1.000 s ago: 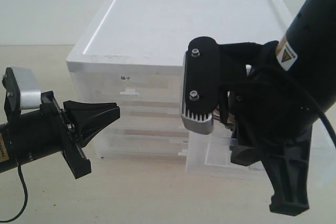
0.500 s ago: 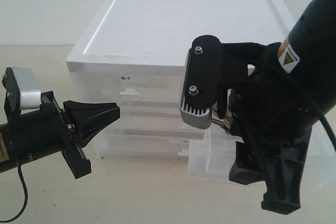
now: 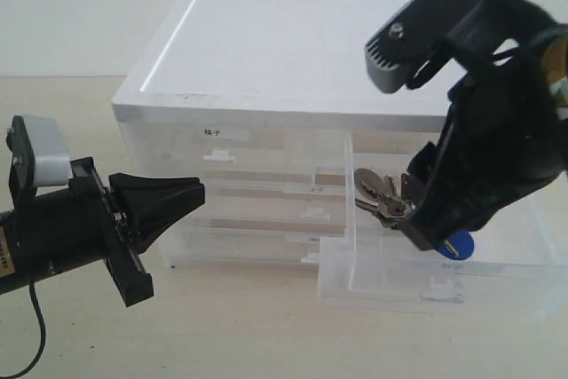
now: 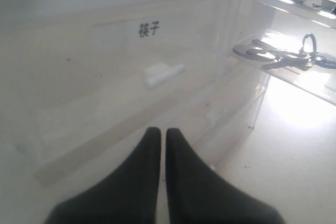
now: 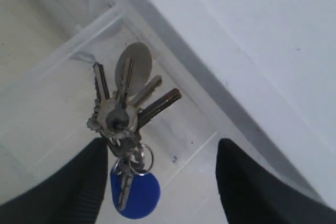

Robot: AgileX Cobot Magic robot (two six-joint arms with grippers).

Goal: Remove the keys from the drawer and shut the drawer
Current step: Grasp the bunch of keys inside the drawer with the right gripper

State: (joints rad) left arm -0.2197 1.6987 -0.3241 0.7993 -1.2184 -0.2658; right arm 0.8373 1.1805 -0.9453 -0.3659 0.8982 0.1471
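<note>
— Silver keys [image 5: 123,90] with a blue fob [image 5: 135,193]; where are they?
— Inside the drawer [image 3: 390,287]; they appear to lie fanned on its clear floor. The drawer stands far out of the cabinet [image 3: 311,42], at that unit's lower right in the exterior view.
— And the right gripper [image 5: 163,144]?
— Angled down into the drawer, its fingers [image 5: 79,182] spread wide; the bunch sits between them, close to one finger. I cannot tell whether that finger touches the ring; nothing is clamped.
— The left gripper [image 3: 197,191]?
— Above the table [image 3: 248,335], well apart from the open drawer; its two black fingers are pressed together with only a hairline slit between them, and they hold nothing. The tips point at the cabinet's front, near the other half-width drawer [image 4: 105,93] with dark label characters [image 4: 148,29] and a small white tab handle [image 4: 164,74].
— Is the fob under the keys?
— Partly, under one key; it lies toward the drawer's front wall.
</note>
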